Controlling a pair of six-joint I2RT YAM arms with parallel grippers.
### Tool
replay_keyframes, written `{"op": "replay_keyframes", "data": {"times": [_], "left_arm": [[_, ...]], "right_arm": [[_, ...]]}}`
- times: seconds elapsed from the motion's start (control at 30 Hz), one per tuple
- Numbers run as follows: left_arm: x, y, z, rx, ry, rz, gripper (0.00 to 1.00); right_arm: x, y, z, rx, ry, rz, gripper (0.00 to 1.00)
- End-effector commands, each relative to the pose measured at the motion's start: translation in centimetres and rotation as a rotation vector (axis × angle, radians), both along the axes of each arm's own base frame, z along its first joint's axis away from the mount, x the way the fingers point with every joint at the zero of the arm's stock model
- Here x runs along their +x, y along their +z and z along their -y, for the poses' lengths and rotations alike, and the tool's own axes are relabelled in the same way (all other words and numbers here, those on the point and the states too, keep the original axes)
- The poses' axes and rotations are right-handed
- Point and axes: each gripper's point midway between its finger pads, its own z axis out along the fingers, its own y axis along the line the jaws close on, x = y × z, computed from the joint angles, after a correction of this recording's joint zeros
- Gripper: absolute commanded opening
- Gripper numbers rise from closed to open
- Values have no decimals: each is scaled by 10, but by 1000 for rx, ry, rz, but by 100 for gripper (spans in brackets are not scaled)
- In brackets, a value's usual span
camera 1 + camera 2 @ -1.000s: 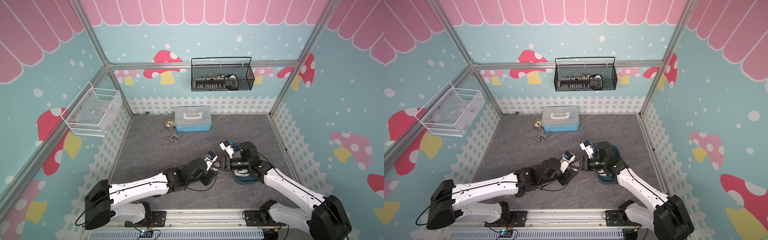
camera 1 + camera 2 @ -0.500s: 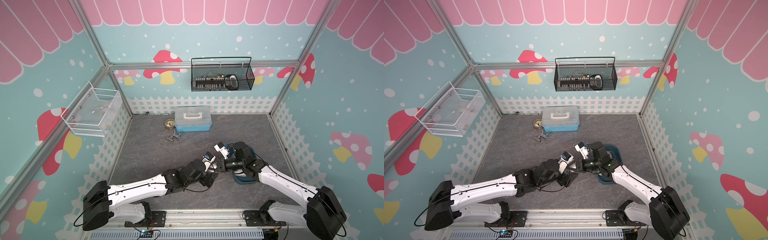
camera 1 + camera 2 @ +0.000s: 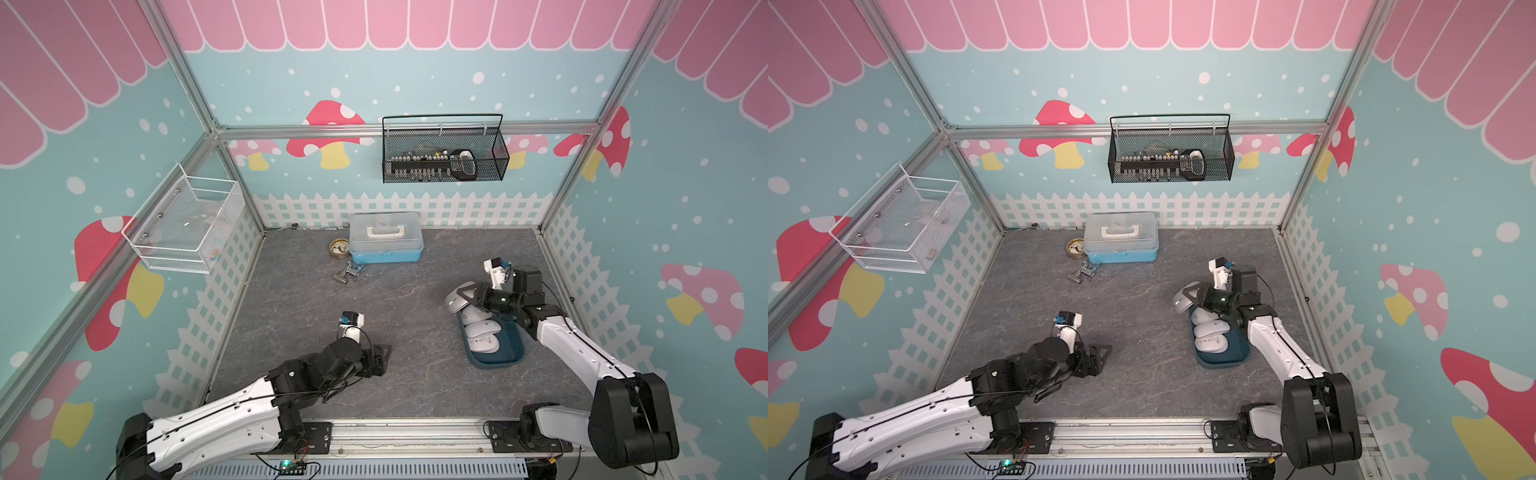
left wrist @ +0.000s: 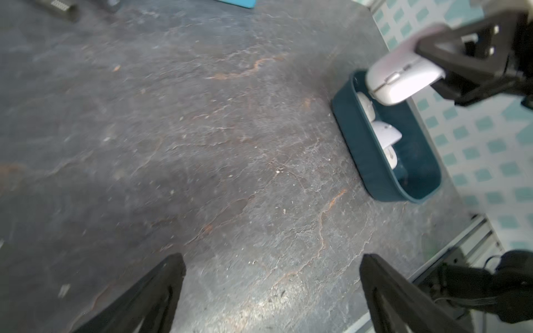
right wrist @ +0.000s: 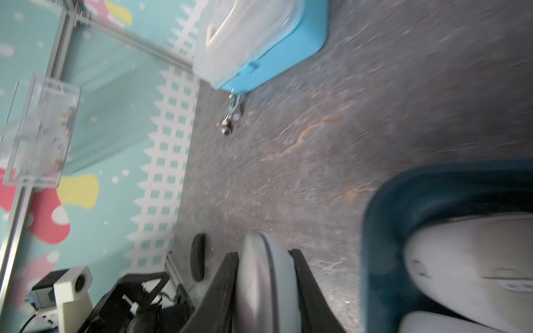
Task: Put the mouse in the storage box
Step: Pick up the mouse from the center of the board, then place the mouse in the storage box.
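Observation:
A light grey mouse (image 3: 456, 297) (image 3: 1182, 297) hangs above the far end of the dark teal storage box (image 3: 494, 364) (image 3: 1221, 362), and my right gripper (image 3: 467, 297) (image 3: 1196, 296) is shut on it. In the right wrist view the mouse (image 5: 265, 276) is pinched edge-on between the black fingers (image 5: 302, 276), beside the box's rim (image 5: 383, 230). Three white mice (image 3: 482, 330) lie in the box. My left gripper (image 3: 384, 357) (image 3: 1104, 357) (image 4: 271, 259) stands open and empty over bare floor, well left of the box (image 4: 357, 138).
A light-blue case with a clear lid (image 3: 384, 243) stands at the back, with a small round tin (image 3: 338, 247) and a metal clip (image 3: 347, 274) beside it. A black wire basket (image 3: 442, 156) hangs on the back wall and a white mesh basket (image 3: 187, 226) on the left wall.
The left gripper opened, let go of the mouse and drew back to the front left. The right gripper shut on the mouse and carried it right, over the box's far end.

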Motion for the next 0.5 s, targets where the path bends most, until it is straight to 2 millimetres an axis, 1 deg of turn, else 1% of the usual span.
{"op": "replay_keyframes", "data": {"times": [0.0,0.07,0.13,0.2,0.37,0.47], "left_arm": [[-7,-13,-46,-113,233,-88,99],[-8,-7,-57,-194,281,-56,99],[-8,-4,-64,-227,314,-42,99],[-7,-9,-65,-204,324,-50,99],[-5,-35,-60,-19,337,-148,99],[-4,-48,-60,47,342,-188,99]], "right_arm": [[-2,-12,36,-51,-92,-4,26],[-3,-20,51,-37,-153,-9,26],[-5,-24,57,-40,-182,-10,26],[-7,-32,60,-62,-195,-22,26],[-15,-55,61,-83,-192,-66,26],[-16,-60,60,-76,-190,-70,27]]}}
